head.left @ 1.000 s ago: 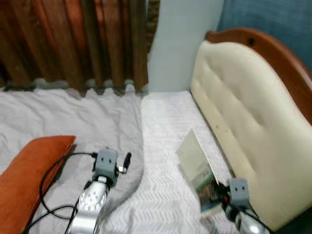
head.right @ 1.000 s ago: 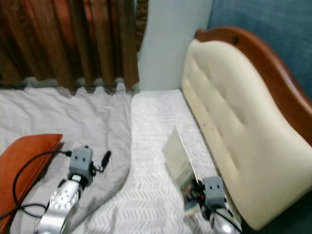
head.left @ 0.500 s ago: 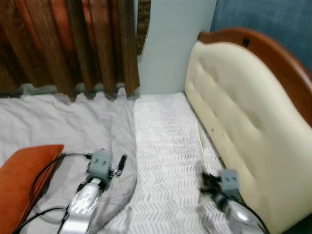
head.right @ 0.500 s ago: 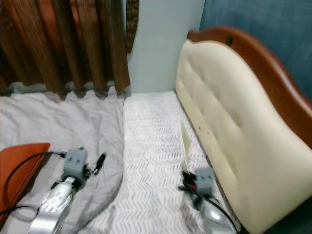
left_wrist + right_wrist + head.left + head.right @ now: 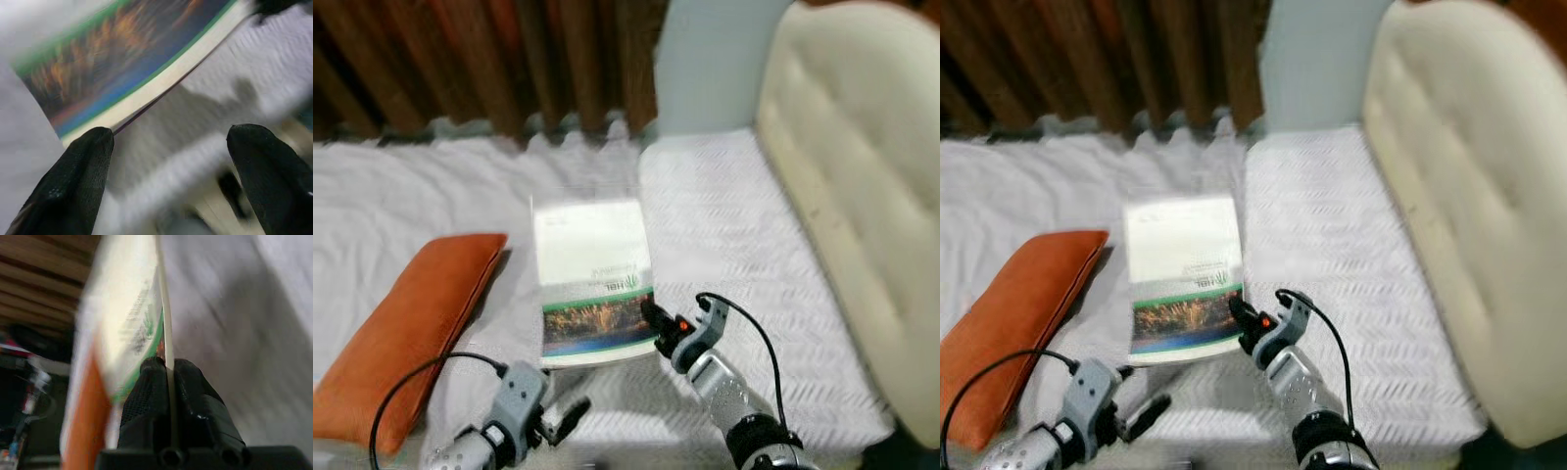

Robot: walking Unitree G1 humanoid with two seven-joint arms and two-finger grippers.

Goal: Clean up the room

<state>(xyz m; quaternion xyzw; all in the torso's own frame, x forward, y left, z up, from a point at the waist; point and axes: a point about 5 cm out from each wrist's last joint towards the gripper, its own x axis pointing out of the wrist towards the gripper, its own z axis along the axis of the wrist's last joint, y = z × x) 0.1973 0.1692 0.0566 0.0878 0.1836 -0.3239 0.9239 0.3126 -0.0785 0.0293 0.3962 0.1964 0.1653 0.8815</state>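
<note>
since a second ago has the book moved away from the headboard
Yes. The book, pinched in the right gripper, was beside the headboard; now it is toward the orange pillow.

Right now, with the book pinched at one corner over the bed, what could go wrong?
The right gripper holds the book only by its corner edge, so it may pivot or slip out onto the bed sheet. The left gripper is open just beneath the book's near edge; the book might bump its fingers. The orange pillow lies close beside the book and could be knocked.
</note>
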